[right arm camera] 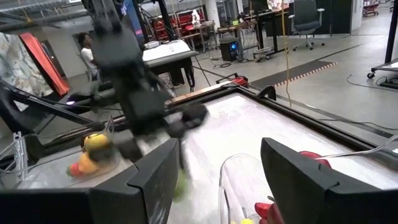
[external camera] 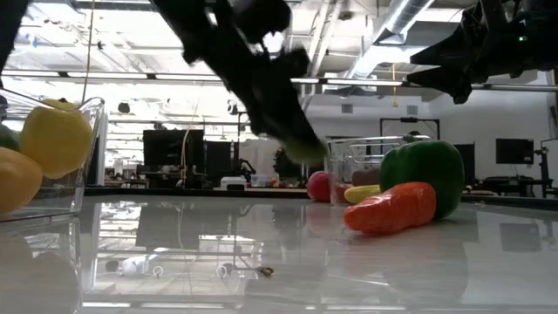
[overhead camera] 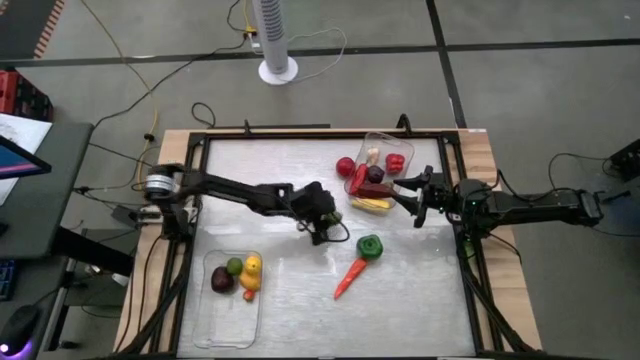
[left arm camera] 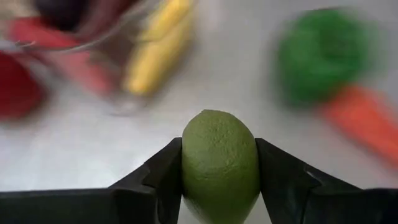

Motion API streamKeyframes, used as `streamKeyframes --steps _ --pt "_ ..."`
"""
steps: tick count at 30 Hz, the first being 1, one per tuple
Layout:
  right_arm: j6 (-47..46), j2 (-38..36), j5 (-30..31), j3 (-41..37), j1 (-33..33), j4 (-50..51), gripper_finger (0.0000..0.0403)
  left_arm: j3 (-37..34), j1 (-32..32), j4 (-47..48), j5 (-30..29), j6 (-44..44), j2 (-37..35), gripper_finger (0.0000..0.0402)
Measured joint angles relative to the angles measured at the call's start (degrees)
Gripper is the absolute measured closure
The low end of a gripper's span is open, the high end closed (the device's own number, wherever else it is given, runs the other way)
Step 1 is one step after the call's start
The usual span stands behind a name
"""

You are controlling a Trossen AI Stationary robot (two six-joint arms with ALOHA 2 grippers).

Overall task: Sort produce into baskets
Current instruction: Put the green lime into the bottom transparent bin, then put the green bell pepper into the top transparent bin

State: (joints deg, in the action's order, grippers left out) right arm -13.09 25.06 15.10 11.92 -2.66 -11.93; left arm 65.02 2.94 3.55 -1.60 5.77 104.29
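**Lime pinched at its middle, the way back to the near-left tray open**

With the left gripper [left arm camera: 219, 180] closed on a lime [left arm camera: 219, 163], I judge the fruit light, firm and a little slick on its pebbled rind, so a hold across its widest part, as the left wrist view shows, seems the safest one. A pinch nearer either rounded end could let it squirt out. The fingers [left arm camera: 163, 177] press both flanks evenly and the lime sits upright between them, over the bare middle of the table [overhead camera: 290, 290].

Around it: the green pepper [overhead camera: 369, 247] and the orange carrot [overhead camera: 350, 277] lie touching each other to the right of my left gripper, slightly nearer, clear of the fingers. The far-right basket [overhead camera: 385, 143] holds red pieces, a dark purple one and yellow ones, with a red fruit [overhead camera: 345, 166] just outside its left wall. The near-left basket [overhead camera: 228, 330] already carries a dark purple piece, a green one and a yellow one.

My right gripper [overhead camera: 412, 199] hangs with its jaws wide and nothing in them, beside the far-right basket. Between the lime and the near-left basket I see bare tabletop; the low view is smeared by motion, so I cannot be sure how high the lime rides above it.
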Motion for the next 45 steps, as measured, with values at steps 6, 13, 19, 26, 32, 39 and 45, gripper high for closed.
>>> streamKeyframes --steps 6,13,19,26,32,39,45 --pt "0.03 0.0 -0.01 0.0 0.0 0.14 0.0147 -0.01 -2.99 17.87 22.45 3.17 -12.25 0.024" --pt "-0.18 0.0 -0.01 0.0 0.0 0.19 0.0147 -0.01 -11.13 34.85 26.82 15.67 -22.65 0.0239" --pt "-0.4 0.0 -0.01 0.0 0.0 0.36 0.0147 -0.02 -19.72 48.6 20.86 27.71 -27.04 0.0239" --pt "-0.49 0.0 -0.01 0.0 0.0 -0.69 0.0147 -0.14 -24.7 59.76 7.01 34.56 -26.23 0.0219" --pt "-0.1 0.02 -0.01 0.0 0.0 -0.73 0.0147 -2.82 -24.67 62.02 7.85 36.81 -26.12 0.0149" --pt "0.04 0.04 0.04 0.0 -0.06 -0.74 0.0147 -2.88 -20.79 58.33 8.69 35.96 -26.14 0.0089" --pt "0.03 0.07 0.08 0.0 -0.04 -0.82 0.0147 -1.8 -15.83 52.1 7.93 31.34 -26.14 0.0086"
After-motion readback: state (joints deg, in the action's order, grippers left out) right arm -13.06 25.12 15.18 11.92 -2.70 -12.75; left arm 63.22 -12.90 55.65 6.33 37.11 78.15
